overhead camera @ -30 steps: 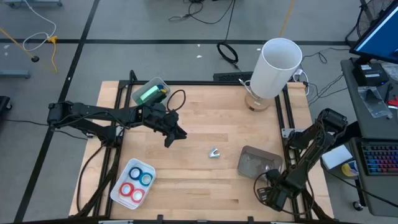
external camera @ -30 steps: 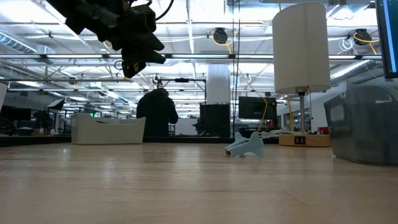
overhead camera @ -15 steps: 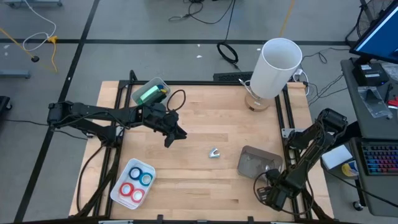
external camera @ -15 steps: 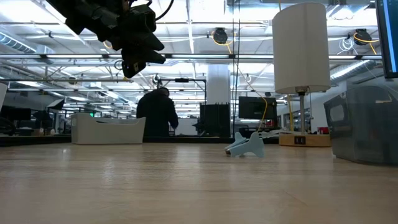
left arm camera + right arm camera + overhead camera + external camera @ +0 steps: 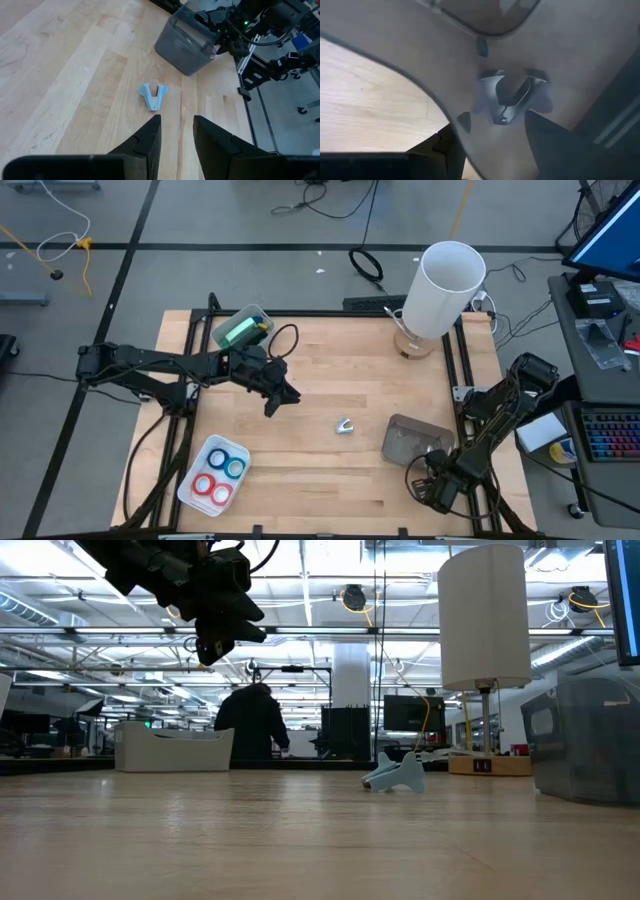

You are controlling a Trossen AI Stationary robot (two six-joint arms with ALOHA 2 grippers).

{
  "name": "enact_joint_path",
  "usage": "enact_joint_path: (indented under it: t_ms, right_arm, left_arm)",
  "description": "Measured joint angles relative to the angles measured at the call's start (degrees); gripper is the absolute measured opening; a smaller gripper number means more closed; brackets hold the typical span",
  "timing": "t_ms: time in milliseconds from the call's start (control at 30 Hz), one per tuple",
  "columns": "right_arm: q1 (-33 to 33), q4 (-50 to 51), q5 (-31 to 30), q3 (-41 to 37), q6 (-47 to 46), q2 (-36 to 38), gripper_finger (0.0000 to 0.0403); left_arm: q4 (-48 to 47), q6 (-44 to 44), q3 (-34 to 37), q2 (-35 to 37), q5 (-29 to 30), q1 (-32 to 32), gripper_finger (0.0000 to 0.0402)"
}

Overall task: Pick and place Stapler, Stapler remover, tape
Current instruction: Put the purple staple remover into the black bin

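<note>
The light-blue stapler remover [image 5: 345,425] lies on the bare wood mid-table and also shows ahead of my left fingers [image 5: 154,95]. My left gripper [image 5: 276,397] hangs open, raised above the table [image 5: 213,640], to the remover's left. Red and blue tape rolls [image 5: 222,476] lie in a white tray near the left near corner. A green thing, perhaps the stapler [image 5: 240,330], sits in a clear box at the far left corner. My right gripper [image 5: 438,488] is open at the near side of a grey translucent bin [image 5: 415,440]. My right gripper's fingers [image 5: 547,142] show through the grey bin's translucent wall [image 5: 485,95], which fills the wrist view. I cannot tell whether they touch it.
A tall white cylinder [image 5: 445,288] stands on a wooden base at the far right corner. Black frame rails run along the table's left and right edges. Bare wood lies between the tray, the remover and the bin. A person [image 5: 252,720] stands in the room beyond.
My right gripper has edged slightly toward the table's left, beside the grey bin. My left arm and the things on the table have kept still.
</note>
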State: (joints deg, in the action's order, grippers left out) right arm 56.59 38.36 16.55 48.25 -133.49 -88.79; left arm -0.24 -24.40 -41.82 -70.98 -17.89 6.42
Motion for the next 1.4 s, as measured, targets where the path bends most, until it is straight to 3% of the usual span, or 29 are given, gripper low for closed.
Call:
enact_joint_path:
  t_ms: [500, 1400]
  right_arm:
    - [0.0, -3.9, 1.7, -0.3, 0.1, 0.4, 0.0180]
    - [2.8, -5.1, -3.1, 2.6, -2.4, 1.3, 0.0180]
  left_arm:
    - [0.0, 0.0, 0.0, 0.0, 0.0, 0.0, 0.0113]
    - [0.0, 0.8, 0.0, 0.0, 0.0, 0.0, 0.0113]
